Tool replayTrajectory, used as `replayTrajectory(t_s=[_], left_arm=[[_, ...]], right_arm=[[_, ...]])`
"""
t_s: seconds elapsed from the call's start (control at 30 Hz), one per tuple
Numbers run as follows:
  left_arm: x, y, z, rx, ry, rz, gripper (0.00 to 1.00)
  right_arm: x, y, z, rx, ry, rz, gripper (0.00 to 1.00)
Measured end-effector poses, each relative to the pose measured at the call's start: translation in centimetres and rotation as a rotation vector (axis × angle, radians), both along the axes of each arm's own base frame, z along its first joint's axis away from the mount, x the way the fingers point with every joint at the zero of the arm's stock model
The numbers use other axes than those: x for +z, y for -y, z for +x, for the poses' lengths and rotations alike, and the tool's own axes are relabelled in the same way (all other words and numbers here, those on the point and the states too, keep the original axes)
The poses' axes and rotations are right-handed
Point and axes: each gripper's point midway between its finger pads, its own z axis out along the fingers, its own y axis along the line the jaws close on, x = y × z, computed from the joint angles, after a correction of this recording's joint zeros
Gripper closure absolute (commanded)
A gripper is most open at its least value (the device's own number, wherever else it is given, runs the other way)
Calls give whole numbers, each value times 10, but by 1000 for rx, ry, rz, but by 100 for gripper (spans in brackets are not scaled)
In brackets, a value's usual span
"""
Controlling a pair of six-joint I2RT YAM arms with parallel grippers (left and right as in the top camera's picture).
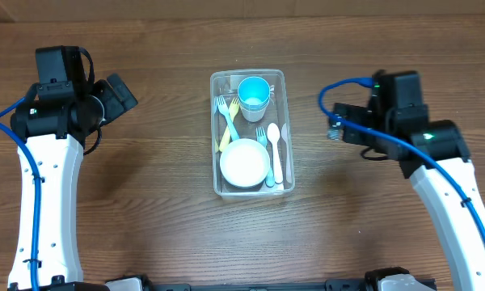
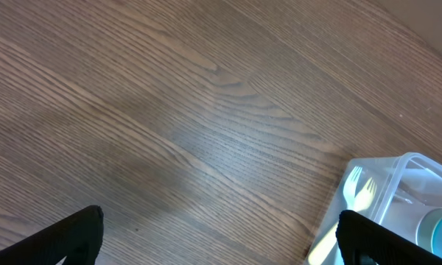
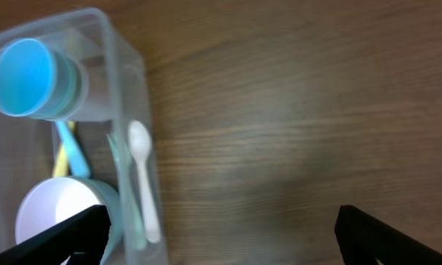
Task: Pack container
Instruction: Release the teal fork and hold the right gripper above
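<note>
While hanging just right of the container (image 1: 213,153): right gripper (image 3: 221,234) spread wide, nothing between its fingers, bare wooden table (image 3: 302,132) underneath. Aimed toward the container's right wall, apart from it.

Left gripper (image 2: 217,237) likewise wide and empty, well to the left of the container, near its far end. Only a container corner in that wrist view, at lower right.

Container clear plastic, rectangular, at the middle of the table between the two arms, long side running away from the robot.

Inside the container:
- blue cup (image 1: 254,91) at the far end, standing upright, mouth showing
- white bowl (image 1: 244,162) at the near end, upright
- white spoon (image 1: 276,153) along the right wall, beside the bowl
- pale blue fork (image 1: 229,117) along the left wall, between cup and bowl
- yellow utensil (image 1: 224,140) partly under the fork; kind not clear
</note>
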Motion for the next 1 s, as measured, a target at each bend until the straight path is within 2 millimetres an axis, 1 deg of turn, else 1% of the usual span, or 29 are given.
replayTrajectory(t_s=[0.07, 0.13, 1.0], left_arm=[[0, 0, 0, 0, 0, 0, 0], [0, 0, 0, 0, 0, 0, 0], [0, 0, 0, 0, 0, 0, 0]], right_arm=[[-6, 10, -7, -26, -45, -11, 0], [-7, 11, -9, -31, -52, -14, 0], [-7, 11, -9, -31, -53, -14, 0]])
